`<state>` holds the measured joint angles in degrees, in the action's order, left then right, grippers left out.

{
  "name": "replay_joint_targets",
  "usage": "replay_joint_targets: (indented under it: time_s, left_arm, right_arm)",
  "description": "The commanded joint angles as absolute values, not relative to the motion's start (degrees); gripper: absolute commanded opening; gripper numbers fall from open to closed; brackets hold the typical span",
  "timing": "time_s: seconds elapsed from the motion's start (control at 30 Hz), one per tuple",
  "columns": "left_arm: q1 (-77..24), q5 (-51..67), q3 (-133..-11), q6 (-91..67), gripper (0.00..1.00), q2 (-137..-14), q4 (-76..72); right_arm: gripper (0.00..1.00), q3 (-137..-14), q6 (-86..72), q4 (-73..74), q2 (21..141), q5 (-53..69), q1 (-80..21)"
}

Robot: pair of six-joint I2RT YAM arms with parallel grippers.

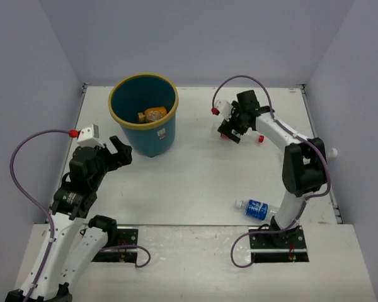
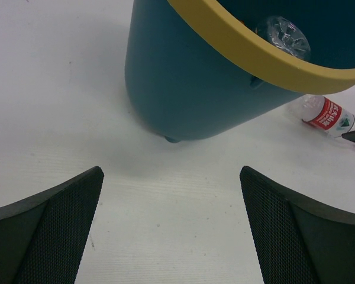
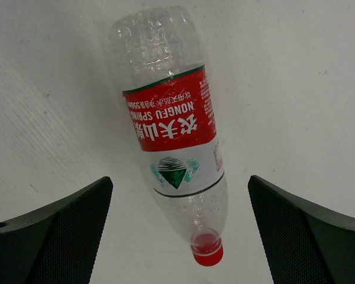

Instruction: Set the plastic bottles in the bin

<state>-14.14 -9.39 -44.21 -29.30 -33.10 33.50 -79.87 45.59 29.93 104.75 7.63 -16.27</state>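
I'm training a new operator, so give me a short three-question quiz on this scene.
1. True or false: the right gripper is shut on the red-label bottle.
2. Which bottle lies nearest the right arm's base? A red-label, B blue-label, C green.
3. Fill in: the bin's rim is ____.
Key: 1 false; 2 B; 3 yellow.
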Motion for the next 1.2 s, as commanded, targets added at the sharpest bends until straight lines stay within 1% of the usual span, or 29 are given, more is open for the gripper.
replay_joint_targets:
  time_s: [0.0, 0.1, 0.27, 0.4, 0.43, 0.47, 0.53, 0.6, 0.63, 0.7, 0.83, 0.97, 1.03, 1.13, 1.17]
  left_arm:
    - [-12.7, -8.1, -43.9, -27.7, 1.0, -33.2, 30.9]
    - [-12.6, -8.5, -43.8, -27.6, 1.0, -33.3, 31.0]
    - [-12.6, -8.7, -43.7, -27.7, 1.0, -33.3, 31.1]
    - [-12.5, -8.5, -43.8, -27.7, 1.0, -33.7, 31.1]
    - [-12.4, -8.5, -43.8, -27.7, 1.0, -33.7, 31.2]
    - [-12.4, -8.4, -43.8, -27.7, 1.0, -33.7, 31.3]
    - [-12.4, -8.4, -43.7, -27.8, 1.0, -33.4, 31.3]
    - [-12.3, -8.4, -43.7, -27.9, 1.0, -33.1, 31.1]
    - [-12.3, -8.5, -43.7, -27.9, 1.0, -33.1, 31.0]
    - [-12.2, -8.4, -43.6, -27.9, 1.0, -33.0, 31.1]
    - [-12.1, -8.0, -43.7, -27.9, 1.0, -32.6, 31.1]
    - [-12.1, -7.6, -43.6, -28.1, 1.0, -32.0, 30.9]
    - [-12.1, -7.0, -43.4, -28.1, 1.0, -31.6, 30.9]
    - [-12.0, -5.4, -43.4, -28.0, 1.0, -31.1, 30.6]
    - [-12.0, -5.3, -43.3, -27.9, 1.0, -31.1, 30.6]
  right_arm:
    - [0.99, -86.7, 47.4, 30.9, 110.1, 5.0, -15.5]
    - [0.99, -89.6, 46.5, 31.0, 114.1, 4.6, -15.4]
    - [0.98, -91.8, 45.8, 33.0, 117.0, 6.4, -15.4]
    - [0.89, -92.0, 45.0, 34.3, 117.8, 6.4, -15.3]
    - [0.85, -91.9, 45.0, 35.1, 117.7, 6.6, -15.3]
    - [0.81, -91.9, 44.9, 35.9, 117.6, 6.7, -15.3]
    - [0.68, -92.2, 44.7, 38.0, 117.8, 6.6, -15.3]
    - [0.47, -92.6, 44.3, 39.3, 117.8, 6.0, -15.3]
    - [0.3, -92.4, 44.0, 39.1, 117.4, 4.5, -15.3]
    - [0.21, -91.6, 43.8, 38.9, 116.5, 3.2, -15.3]
    - [0.18, -91.1, 41.9, 38.3, 111.9, 3.5, -15.5]
    - [0.15, -91.1, 38.6, 34.8, 102.6, 5.3, -17.8]
    - [0.13, -91.9, 33.9, 31.6, 97.6, 5.7, -19.3]
    - [0.11, -96.4, 25.9, 27.1, 91.9, 6.7, -24.0]
    - [0.11, -96.6, 25.7, 26.0, 91.8, 6.6, -24.2]
